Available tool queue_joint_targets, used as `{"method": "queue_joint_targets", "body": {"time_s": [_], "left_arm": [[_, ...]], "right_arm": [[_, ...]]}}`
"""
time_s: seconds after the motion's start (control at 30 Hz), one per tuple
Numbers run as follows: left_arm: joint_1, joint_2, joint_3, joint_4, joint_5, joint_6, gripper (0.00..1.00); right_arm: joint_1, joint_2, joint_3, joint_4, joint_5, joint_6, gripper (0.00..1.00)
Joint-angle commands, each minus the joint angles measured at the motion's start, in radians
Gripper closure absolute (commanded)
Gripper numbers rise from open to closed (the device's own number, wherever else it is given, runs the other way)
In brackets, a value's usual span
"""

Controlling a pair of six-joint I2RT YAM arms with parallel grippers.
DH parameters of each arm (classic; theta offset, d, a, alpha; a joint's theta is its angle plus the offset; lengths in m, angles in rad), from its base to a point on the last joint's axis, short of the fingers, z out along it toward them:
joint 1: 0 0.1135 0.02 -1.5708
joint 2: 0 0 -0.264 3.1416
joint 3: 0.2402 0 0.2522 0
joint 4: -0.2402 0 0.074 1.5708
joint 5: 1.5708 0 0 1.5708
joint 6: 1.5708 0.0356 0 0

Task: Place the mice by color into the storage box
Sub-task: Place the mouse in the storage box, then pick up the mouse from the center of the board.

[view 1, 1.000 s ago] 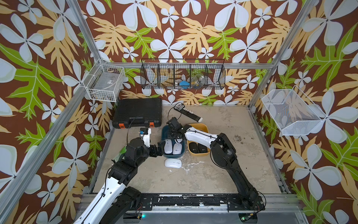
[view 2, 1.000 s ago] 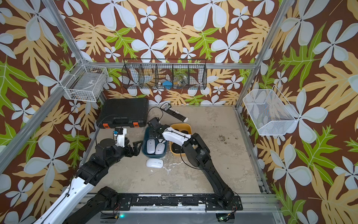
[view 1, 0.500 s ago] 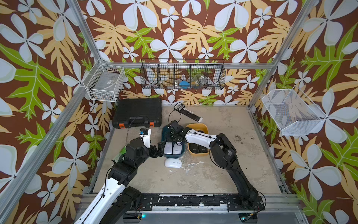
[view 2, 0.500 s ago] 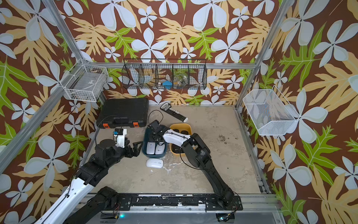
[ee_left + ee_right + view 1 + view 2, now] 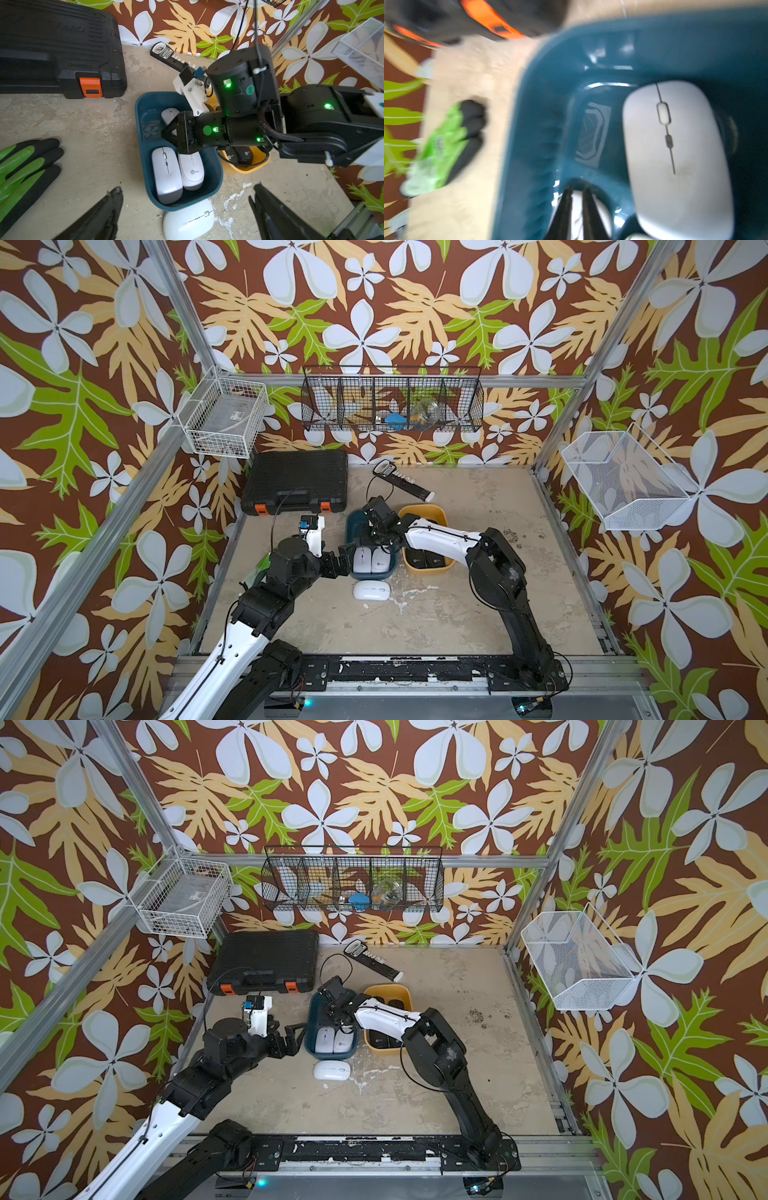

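The storage box is two bins side by side, a blue bin [image 5: 349,531] [image 5: 309,1019] and a yellow bin [image 5: 424,571]. Three white mice [image 5: 166,172] lie in the blue one, and black mice [image 5: 239,154] lie in the yellow one. A loose white mouse [image 5: 371,591] [image 5: 189,222] rests on the table against the blue bin's near end. My right gripper [image 5: 577,187] [image 5: 165,133] reaches down into the blue bin with a narrow gap between its fingers and grips nothing; a white mouse shows beneath them. My left gripper [image 5: 338,562] [image 5: 187,189] stands wide open beside the blue bin.
A black tool case [image 5: 297,485] lies at the back left, with a black bar-shaped device [image 5: 401,485] behind the bins. A green and black glove [image 5: 20,166] lies on the table under my left arm. Wire baskets [image 5: 224,420] hang on the walls.
The right gripper has risen slightly in the blue bin and its fingers have parted a little. The left arm and the loose white mouse have not moved.
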Motion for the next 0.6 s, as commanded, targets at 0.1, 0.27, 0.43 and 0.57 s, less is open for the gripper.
{"method": "queue_joint_targets", "body": {"time_s": [0.1,0.27,0.43,0.57], "left_arm": [[0.001,-0.004,0.032,-0.059,0.123,-0.087,0.00],[-0.040,-0.001,0.001,-0.165,0.185,-0.125,0.00],[-0.331,0.084,0.017,-0.232,-0.014,-0.220,0.00],[-0.537,0.242,0.015,-0.262,-0.155,-0.306,0.00]], "right_arm": [[-0.010,-0.154,-0.042,0.112,-0.097,-0.039,0.47],[-0.069,-0.355,-0.168,0.105,-0.183,-0.136,0.14],[-0.178,-0.657,-0.414,0.072,-0.176,-0.233,0.00],[-0.258,-0.890,-0.581,0.035,-0.162,-0.289,0.00]]}}
